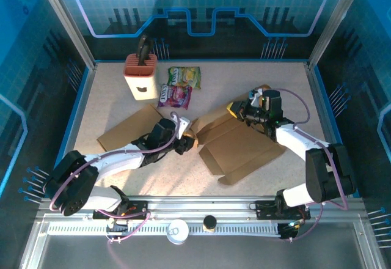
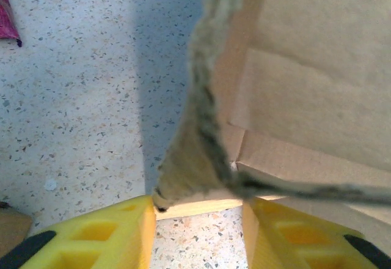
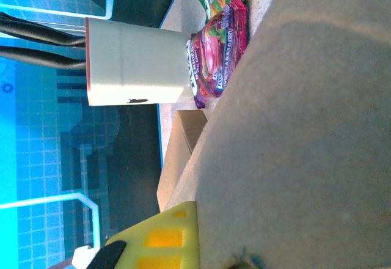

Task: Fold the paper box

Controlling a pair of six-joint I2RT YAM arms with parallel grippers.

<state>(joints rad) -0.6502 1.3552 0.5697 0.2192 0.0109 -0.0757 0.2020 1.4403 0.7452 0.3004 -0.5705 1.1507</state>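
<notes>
left end effector (image 2: 198, 214) is spread astride the box (image 1: 244, 150) flap (image 2: 201, 128). close squarely on its edge while the right end effector (image 1: 237, 110), pinching the box, anchors it.

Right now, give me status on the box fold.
Right claw shut on paper box, far corner. Left claw astride its near-left flap, grip unclear. Box mostly flat. Snack packets behind, not blocking.

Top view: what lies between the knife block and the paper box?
A purple snack packet lies between knife block and paper box; the top view shows it.
</notes>
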